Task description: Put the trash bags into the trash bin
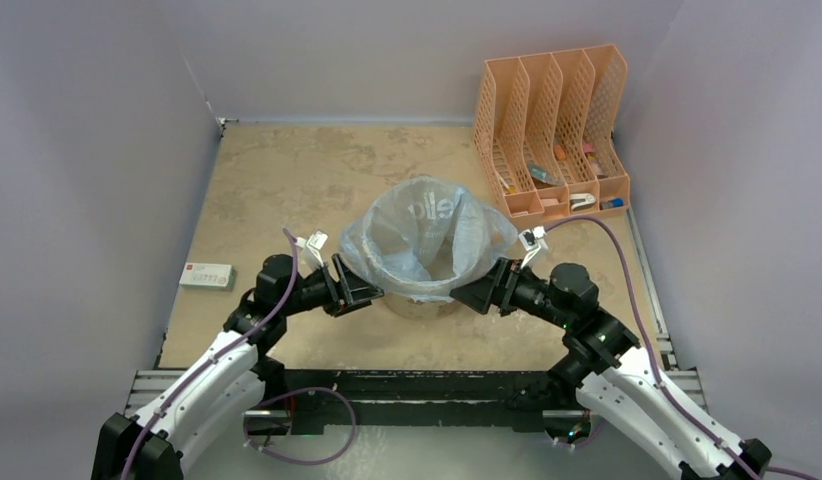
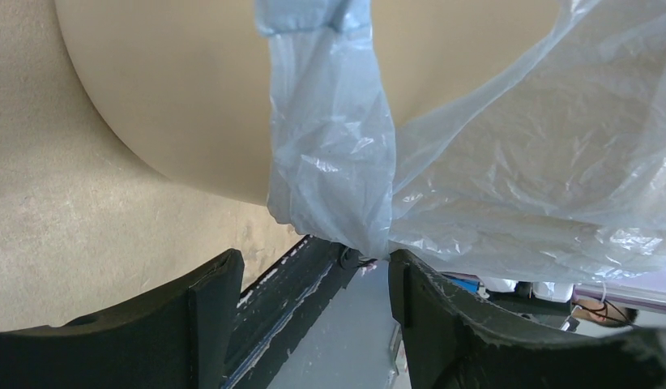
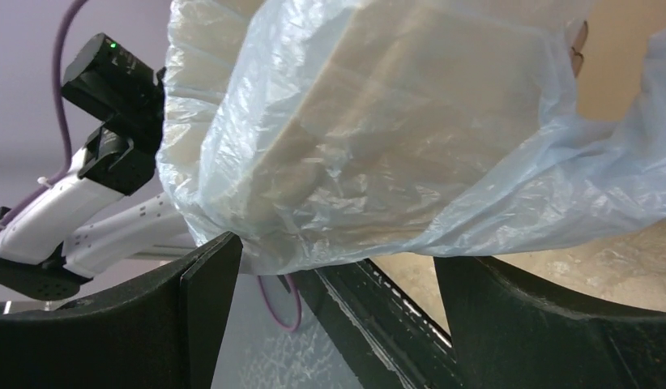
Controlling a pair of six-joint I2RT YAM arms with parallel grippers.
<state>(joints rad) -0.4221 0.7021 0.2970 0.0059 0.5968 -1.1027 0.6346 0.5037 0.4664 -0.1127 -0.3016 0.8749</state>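
The trash bag (image 1: 427, 232) is cloaking the rim of the trash bin (image 1: 419, 305) — left end effector (image 1: 365, 290) and right end effector (image 1: 469, 294) are hanging released.

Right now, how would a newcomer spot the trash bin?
Find the middle of the tan table. The trash bin is the round cream bucket standing there. Unlike the orange mesh file organizer in the far right corner, it has a pale-blue plastic bag draped over its rim.

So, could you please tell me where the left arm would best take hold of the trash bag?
Probably the bunched strip of the pale-blue trash bag hanging down the cream trash bin's outer wall. Approach from the bin's left side, left fingers straddling it: it hangs loose and is narrower than their gap.
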